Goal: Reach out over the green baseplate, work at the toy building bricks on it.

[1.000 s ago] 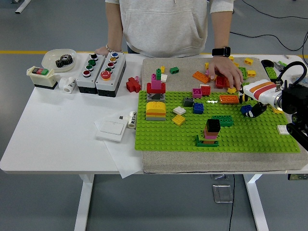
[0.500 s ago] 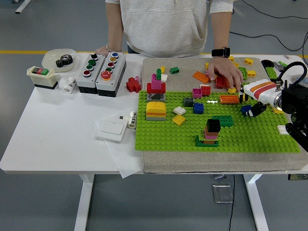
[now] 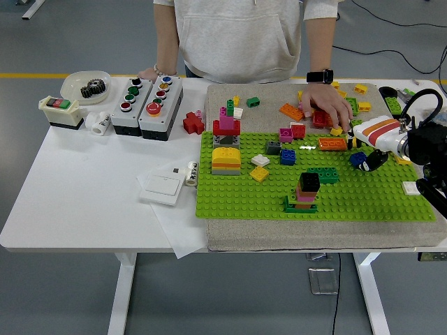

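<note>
The green baseplate (image 3: 363,195) lies on a grey mat at the right of the table. On it stand a yellow-orange-grey stack (image 3: 226,160), a red and pink tower (image 3: 226,123), a blue brick (image 3: 288,157), an orange brick (image 3: 332,144) and a black-pink-green stack (image 3: 306,191). My right hand (image 3: 363,159), white with orange stripes and black fingers, comes in from the right. Its fingers are curled beside a small blue brick (image 3: 359,158) on the plate's right part. My left arm is out of view.
A person stands at the far side, one hand (image 3: 330,106) on loose bricks on the mat and the other (image 3: 148,72) on the table. Two button boxes (image 3: 147,98), a red brick (image 3: 193,123), a white switch plate (image 3: 162,186) and a bowl with a gear (image 3: 86,86) lie to the left.
My right hand has shifted very slightly. The person's hands and the bricks on the plate have not moved.
</note>
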Controlling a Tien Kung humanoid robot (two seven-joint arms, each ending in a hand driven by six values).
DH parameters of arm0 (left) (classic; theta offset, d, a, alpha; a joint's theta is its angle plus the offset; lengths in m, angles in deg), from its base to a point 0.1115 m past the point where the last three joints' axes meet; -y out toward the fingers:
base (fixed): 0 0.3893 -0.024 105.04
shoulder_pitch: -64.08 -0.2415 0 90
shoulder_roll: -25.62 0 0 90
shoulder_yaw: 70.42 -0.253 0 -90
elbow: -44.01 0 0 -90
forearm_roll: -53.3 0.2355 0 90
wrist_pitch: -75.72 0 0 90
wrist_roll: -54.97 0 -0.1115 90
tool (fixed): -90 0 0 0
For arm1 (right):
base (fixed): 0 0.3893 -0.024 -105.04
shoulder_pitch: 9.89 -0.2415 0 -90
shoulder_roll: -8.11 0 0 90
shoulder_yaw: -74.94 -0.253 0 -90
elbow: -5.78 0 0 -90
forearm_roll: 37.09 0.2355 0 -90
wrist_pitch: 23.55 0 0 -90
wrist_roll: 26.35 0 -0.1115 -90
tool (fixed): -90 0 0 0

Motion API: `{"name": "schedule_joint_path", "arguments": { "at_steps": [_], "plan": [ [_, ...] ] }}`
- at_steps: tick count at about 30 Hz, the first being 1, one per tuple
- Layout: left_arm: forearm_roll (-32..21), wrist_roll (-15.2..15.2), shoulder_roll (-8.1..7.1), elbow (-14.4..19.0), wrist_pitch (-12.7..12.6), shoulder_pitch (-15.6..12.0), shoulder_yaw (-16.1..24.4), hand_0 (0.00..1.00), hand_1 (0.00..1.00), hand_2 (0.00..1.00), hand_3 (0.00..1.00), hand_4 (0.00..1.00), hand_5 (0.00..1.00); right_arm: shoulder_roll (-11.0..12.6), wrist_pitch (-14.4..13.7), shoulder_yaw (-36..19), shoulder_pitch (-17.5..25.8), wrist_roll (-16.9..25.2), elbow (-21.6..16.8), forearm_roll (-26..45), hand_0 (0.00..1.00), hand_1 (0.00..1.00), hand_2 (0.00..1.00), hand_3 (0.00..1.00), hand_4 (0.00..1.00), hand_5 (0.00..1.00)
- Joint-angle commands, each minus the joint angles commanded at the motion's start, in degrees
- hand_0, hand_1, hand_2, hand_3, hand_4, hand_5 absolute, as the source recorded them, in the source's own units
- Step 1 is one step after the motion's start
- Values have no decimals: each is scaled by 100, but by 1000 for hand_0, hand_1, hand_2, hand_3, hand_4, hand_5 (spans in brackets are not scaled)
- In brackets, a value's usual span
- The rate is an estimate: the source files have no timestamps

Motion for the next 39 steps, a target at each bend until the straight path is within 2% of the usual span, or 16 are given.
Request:
{"name": "schedule_joint_path", "arguments": {
  "at_steps": [11,24,27,28,39],
  "plan": [
    [133,-13,6,9,-41,-9,92,450,575,682,829,906,909,-25,-258,45,39,134,125,-576,385,536,596,635,800,219],
    [213,-26,24,15,-58,46,158,452,576,682,828,901,910,-73,-522,46,93,189,278,-547,370,520,585,592,748,252],
    [215,-25,27,15,-60,56,162,452,576,682,828,901,910,-73,-541,53,98,193,297,-560,370,520,585,592,748,252],
    [216,-26,29,15,-61,61,164,450,575,682,827,895,910,-75,-546,54,100,194,308,-566,356,506,561,545,712,273],
    [232,-34,37,13,-55,77,180,450,575,682,826,889,912,-77,-545,66,127,206,326,-522,347,493,543,523,692,279]
  ]
}}
